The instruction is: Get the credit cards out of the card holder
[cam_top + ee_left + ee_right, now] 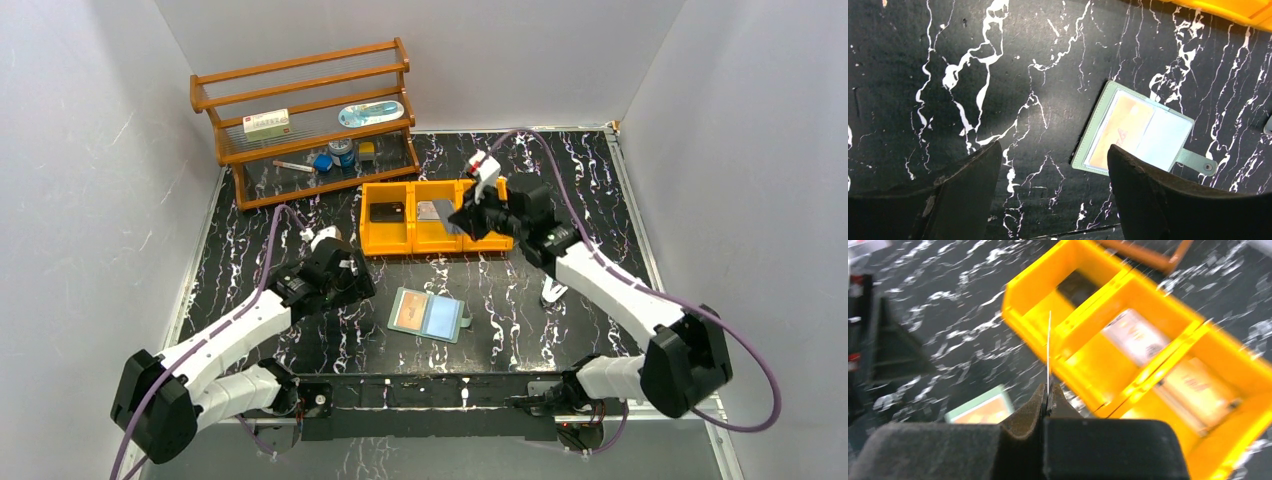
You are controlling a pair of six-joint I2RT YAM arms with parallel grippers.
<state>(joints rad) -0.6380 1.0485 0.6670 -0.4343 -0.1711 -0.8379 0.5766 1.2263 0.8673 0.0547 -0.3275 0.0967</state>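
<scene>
pinching one card [1049, 347] edge-on in my right tool [1048, 396], above the bin [1023, 325]. left tool [1053, 149] wide, empty, over the tabletop [998, 75]. holder [1098, 135] flat, just right of it, long axis slanted, tan card [1120, 125] and bluish card [1163, 142] inside. left arm nearer.

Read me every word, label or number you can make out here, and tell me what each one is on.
Nothing here reads clearly.
White box on the shelf: red print, too small.
Tan card in the card holder: reddish mark, blurred.
Middle-compartment card and end-compartment card in the orange bin: print blurred.
Held card in the right hand: edge-on, face hidden.
</scene>
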